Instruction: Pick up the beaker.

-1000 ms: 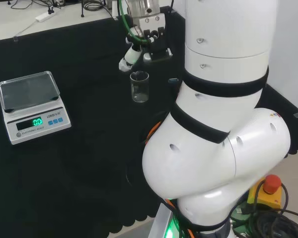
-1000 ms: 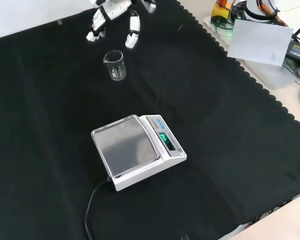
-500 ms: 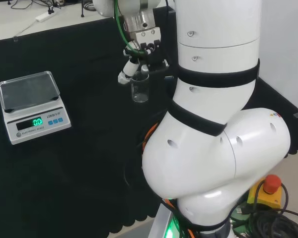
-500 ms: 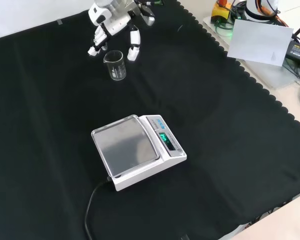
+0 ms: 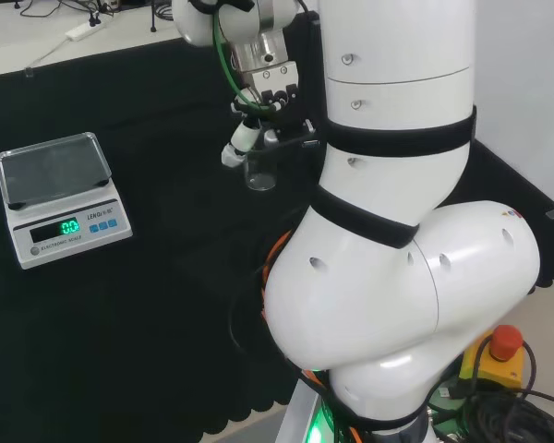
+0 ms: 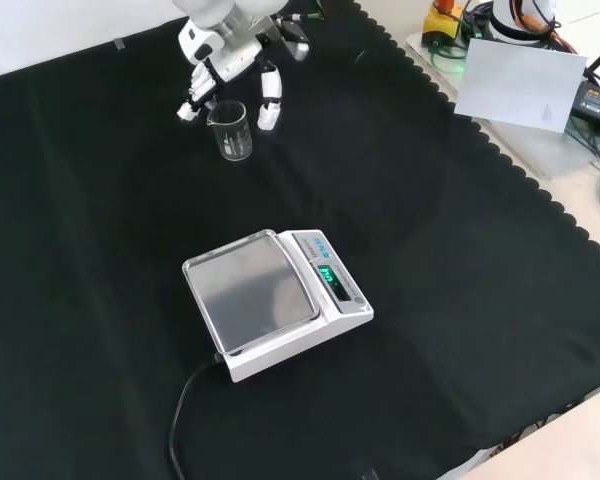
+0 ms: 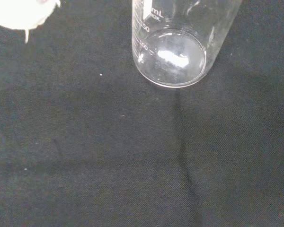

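One clear glass beaker point(image 5: 259, 172) stands upright on the black cloth point(image 5: 148, 305) in the head view, with the hand point(image 5: 255, 115) just above it, fingers relaxed and spread, grasping nothing. In the front view the beaker point(image 6: 233, 132) sits between the downward-pointing fingers point(image 6: 268, 100), near an electronic scale point(image 6: 275, 300). In the wrist view the beaker point(image 7: 176, 45) is empty.
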{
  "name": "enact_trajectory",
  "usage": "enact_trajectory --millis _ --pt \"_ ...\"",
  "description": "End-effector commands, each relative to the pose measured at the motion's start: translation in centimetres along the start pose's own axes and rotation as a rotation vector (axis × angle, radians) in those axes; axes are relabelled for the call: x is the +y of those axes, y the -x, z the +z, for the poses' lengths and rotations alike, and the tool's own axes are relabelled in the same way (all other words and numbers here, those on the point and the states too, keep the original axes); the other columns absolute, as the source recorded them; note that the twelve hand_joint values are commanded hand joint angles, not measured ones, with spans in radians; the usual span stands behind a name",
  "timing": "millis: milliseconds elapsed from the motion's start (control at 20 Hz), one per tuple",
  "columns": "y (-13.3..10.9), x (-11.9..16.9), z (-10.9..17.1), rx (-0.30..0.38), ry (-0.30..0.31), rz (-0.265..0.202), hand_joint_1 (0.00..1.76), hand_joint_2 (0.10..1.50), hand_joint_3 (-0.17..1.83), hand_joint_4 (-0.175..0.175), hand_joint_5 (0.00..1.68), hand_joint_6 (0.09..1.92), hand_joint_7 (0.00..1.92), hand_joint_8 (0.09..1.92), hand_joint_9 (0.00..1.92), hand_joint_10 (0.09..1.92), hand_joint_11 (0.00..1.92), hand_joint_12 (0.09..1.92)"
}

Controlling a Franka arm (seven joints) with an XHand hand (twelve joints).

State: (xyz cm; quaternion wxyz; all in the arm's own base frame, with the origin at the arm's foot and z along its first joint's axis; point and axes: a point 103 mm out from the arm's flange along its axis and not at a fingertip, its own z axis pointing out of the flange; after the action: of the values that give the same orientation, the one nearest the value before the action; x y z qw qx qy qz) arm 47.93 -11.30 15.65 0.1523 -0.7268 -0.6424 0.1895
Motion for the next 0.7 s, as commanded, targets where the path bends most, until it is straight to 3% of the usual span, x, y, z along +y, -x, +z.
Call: enact_trajectory --millis 50,700 --pt "0.3 0.8 0.4 -0.015 -0.004 0.007 0.67 0.56 0.36 -0.032 0.11 0.09 0.00 0.66 0.49 0.91 0.37 1.42" --pt "2.1 1.1 2.2 -0.061 -0.023 0.048 0.72 0.57 0.36 -0.032 0.14 0.09 0.07 0.74 0.58 0.88 0.43 1.40"
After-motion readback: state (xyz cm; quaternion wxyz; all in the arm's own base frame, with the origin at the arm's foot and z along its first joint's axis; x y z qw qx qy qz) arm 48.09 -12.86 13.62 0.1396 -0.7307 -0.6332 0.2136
